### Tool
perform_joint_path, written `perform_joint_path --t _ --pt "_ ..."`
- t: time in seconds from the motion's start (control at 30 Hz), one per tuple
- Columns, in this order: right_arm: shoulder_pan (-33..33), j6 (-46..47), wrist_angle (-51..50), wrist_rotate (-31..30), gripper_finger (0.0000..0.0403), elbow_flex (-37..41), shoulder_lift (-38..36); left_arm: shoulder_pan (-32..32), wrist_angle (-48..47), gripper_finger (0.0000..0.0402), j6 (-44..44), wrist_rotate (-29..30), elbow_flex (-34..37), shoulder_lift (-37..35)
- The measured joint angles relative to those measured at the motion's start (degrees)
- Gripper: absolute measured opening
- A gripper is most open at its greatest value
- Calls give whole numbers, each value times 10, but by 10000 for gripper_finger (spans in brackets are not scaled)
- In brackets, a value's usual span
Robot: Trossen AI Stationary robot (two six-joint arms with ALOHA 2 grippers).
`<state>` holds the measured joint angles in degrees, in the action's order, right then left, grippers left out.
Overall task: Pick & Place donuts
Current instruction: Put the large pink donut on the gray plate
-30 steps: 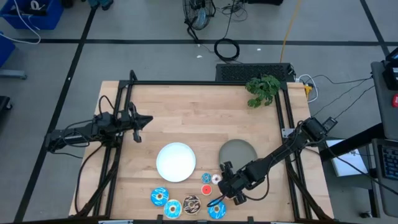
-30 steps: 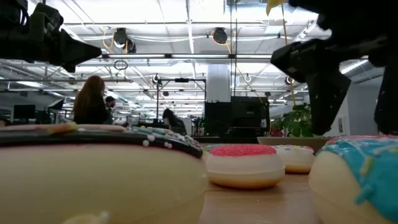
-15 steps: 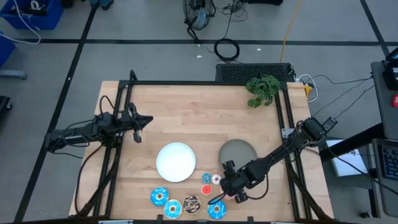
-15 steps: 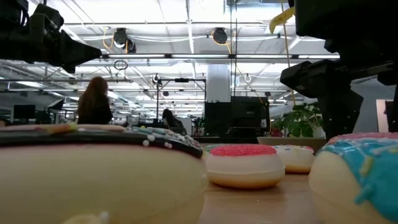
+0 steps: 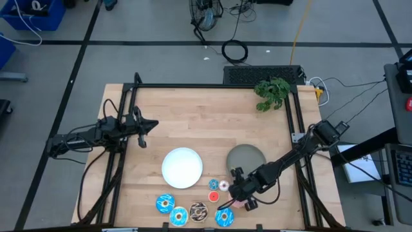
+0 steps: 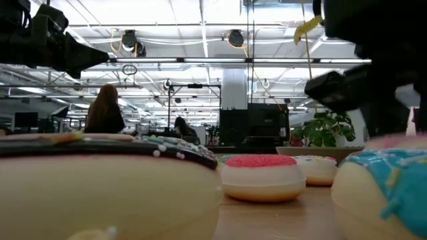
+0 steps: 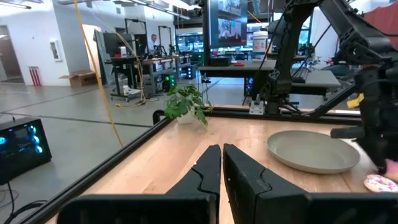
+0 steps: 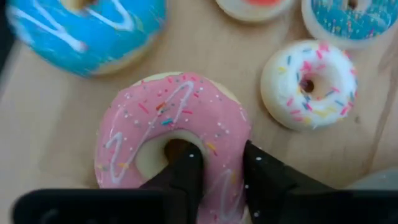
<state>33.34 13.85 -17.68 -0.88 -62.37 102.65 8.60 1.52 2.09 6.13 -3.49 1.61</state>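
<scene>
My right gripper (image 5: 239, 202) (image 8: 217, 163) is shut on a pink-iced donut (image 8: 174, 127) near the table's front edge, right of the other donuts. Four blue donuts (image 5: 165, 203) (image 5: 179, 215) (image 5: 224, 218), a brown sprinkled one (image 5: 198, 211), a small red one (image 5: 214, 196) and a pale one (image 5: 223, 185) lie flat on the wood. My left gripper (image 5: 149, 124) (image 7: 222, 152) is shut and empty, held above the table's left part. My right gripper pinches the pink donut's ring wall (image 8: 221, 146). One finger (image 8: 186, 171) is in the hole and the other (image 8: 264, 180) is outside the ring. The fingers come from above, pointing down. The donut lies level; I cannot tell whether it is off the wood.
A white plate (image 5: 182, 167) and a grey plate (image 5: 246, 158) lie just beyond the donuts. A potted plant (image 5: 271, 93) stands at the far right. Black frame rails (image 5: 119, 161) run along both sides. Bare wood lies in the table's far half. People show in the room behind.
My right gripper has shifted a little toward the table's right edge. In the low view a strip of pink now shows at its fingers, above the blue donut. The other donuts lie as before.
</scene>
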Motion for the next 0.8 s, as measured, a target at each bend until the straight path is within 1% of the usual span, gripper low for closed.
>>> perform_joint_path --t 0.13,0.2,0.37,0.53,0.67,0.8 --pt "0 -10 1 -1 21 -7 -25 0 0 26 0 0 0 0" --pt "-3 -11 0 -2 11 -7 -37 0 0 26 0 0 0 0" --pt "-25 26 -26 -5 20 -7 -90 0 0 26 0 0 0 0" --pt "-75 35 -119 -39 8 -7 -153 0 0 26 0 0 0 0" --pt "-121 39 -186 -39 9 -7 -201 0 0 26 1 0 0 0" --pt "-159 35 -245 -40 10 -8 -229 0 -1 26 2 1 0 0"
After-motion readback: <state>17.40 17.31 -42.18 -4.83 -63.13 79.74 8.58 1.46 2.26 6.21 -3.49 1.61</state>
